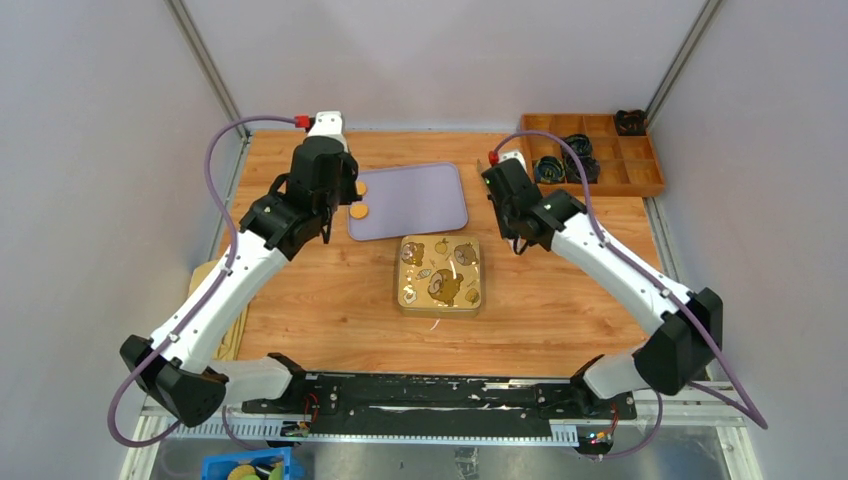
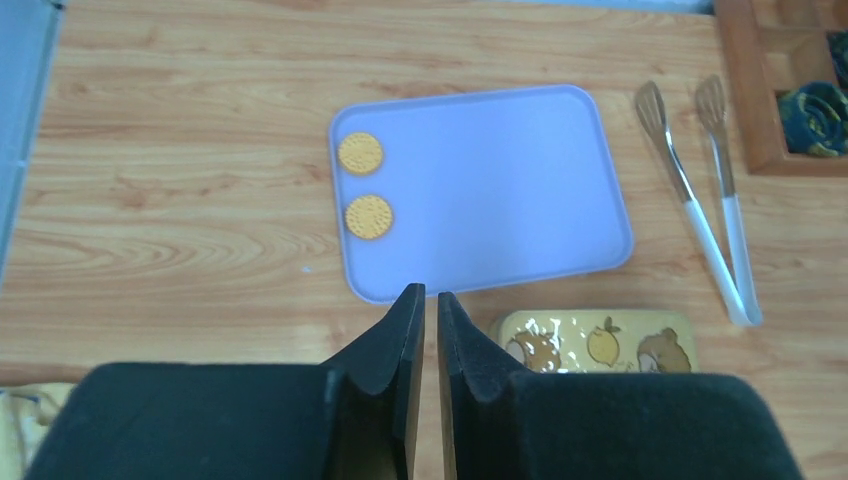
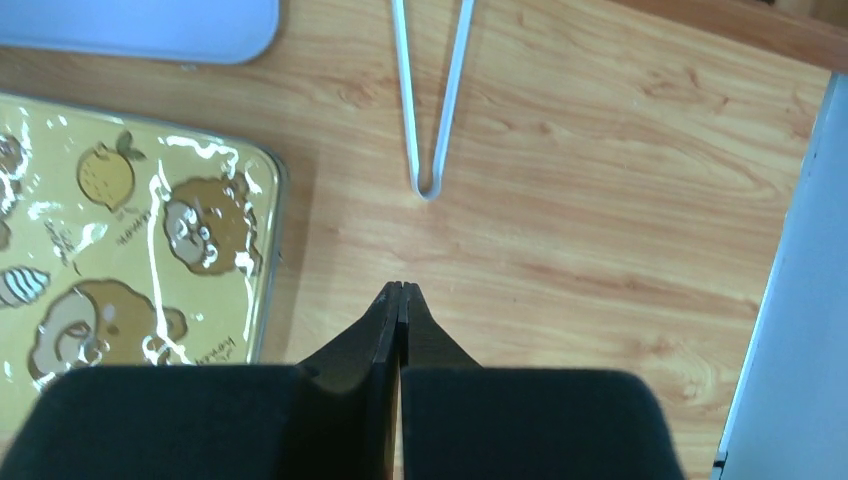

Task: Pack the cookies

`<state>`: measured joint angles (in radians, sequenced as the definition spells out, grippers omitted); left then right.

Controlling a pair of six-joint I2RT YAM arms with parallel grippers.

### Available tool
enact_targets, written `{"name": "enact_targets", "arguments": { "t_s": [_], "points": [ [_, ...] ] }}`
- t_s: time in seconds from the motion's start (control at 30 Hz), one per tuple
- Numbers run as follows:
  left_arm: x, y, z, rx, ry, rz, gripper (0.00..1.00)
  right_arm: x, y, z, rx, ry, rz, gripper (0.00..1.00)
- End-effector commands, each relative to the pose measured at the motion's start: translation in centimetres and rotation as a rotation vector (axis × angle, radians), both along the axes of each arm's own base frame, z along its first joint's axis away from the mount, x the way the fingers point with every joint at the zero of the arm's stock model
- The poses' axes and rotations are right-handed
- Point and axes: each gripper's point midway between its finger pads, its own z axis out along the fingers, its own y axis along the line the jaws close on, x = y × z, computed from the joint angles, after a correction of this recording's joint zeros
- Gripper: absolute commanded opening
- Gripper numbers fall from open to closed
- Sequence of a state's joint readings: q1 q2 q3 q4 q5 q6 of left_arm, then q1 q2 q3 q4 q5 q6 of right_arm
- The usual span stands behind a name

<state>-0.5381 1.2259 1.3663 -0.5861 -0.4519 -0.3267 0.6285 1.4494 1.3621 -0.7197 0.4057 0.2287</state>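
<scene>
Nearest, at the middle of the table [image 1: 560, 300], sits the square tin [image 1: 440, 274], lid on, with bears pictured on it. Just right of it the right gripper [image 3: 400, 290] hovers over bare wood, fingers pressed together, empty. The left gripper [image 2: 431, 300], with only a slit between its fingers, holds nothing at the lavender tray's [image 2: 480, 190] near edge. Two cookies [image 2: 369, 216] lie apart along the tray's left edge. Tongs [image 2: 698, 222] lie right of the tray. A wooden compartment box [image 1: 590, 152] sits at the far right corner.

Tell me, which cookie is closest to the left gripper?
The cookie nearer the tin side of the purple tray. It lies closer to the left gripper than the other cookie, which sits farther back.
</scene>
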Motion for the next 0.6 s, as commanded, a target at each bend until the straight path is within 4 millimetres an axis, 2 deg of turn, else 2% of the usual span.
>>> {"name": "enact_targets", "arguments": {
  "t_s": [0.0,0.13,0.17,0.27,0.43,0.57],
  "points": [
    [-1.8,-1.7,-3.2,-0.084,0.101,-0.073,0.15,-3.6,-2.0,-0.9,-0.044,0.014,-0.050,0.00],
    [-4.1,-1.1,-6.0,-0.129,0.129,-0.075,0.15,-6.6,-0.7,-2.2,0.018,0.048,-0.006,0.00],
    [-4.8,-1.0,-7.3,-0.133,0.150,-0.077,0.15,-7.3,-0.4,-2.8,0.019,0.061,0.009,0.00],
    [-6.6,-0.4,-9.7,-0.147,0.185,-0.074,0.14,-9.1,0.8,-4.3,0.012,0.090,0.044,0.00],
    [-8.4,-0.2,-11.9,-0.174,0.216,-0.080,0.10,-11.6,5.3,-6.3,0.046,0.153,0.162,0.00],
    [-8.8,-1.5,-13.5,-0.200,0.241,-0.118,0.09,-12.7,7.9,-8.0,0.056,0.199,0.236,0.00]
  ]
}}
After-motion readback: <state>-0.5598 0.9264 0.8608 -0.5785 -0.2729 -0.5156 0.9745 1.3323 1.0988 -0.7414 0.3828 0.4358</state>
